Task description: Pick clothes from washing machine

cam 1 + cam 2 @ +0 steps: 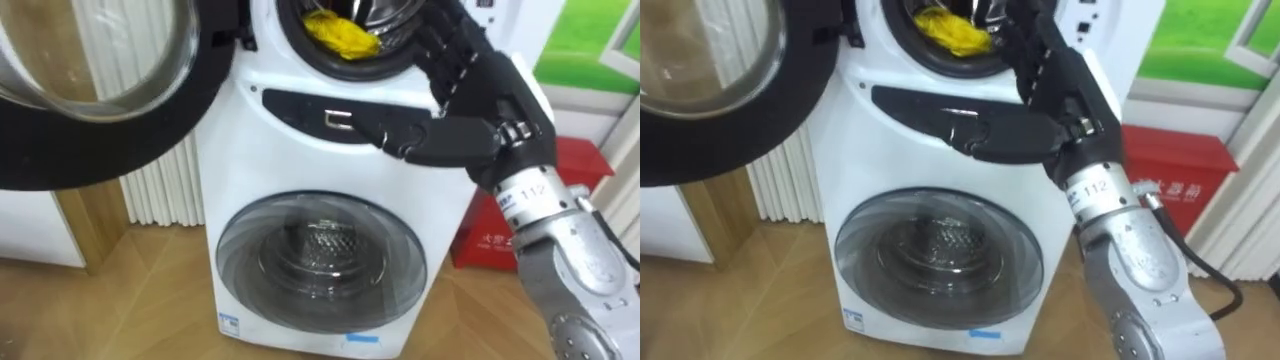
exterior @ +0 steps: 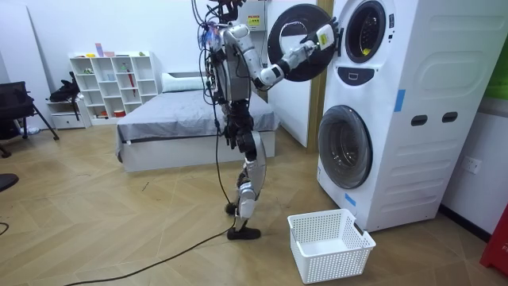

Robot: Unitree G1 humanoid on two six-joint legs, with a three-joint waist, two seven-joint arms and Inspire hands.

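At the top centre of the frame a crumpled yellow cloth [image 1: 340, 35] lies in the shiny upper drum's [image 1: 378, 12] round opening, just left of the black right hand [image 1: 475, 105], its fingers outstretched and empty.

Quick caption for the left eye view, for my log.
Right robot hand, open, reaches up beside the upper drum, where a yellow cloth lies; the lower door is closed.

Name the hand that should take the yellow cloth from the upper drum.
Right: the right hand is raised, open, at the round upper drum opening beside the crumpled yellow cloth.
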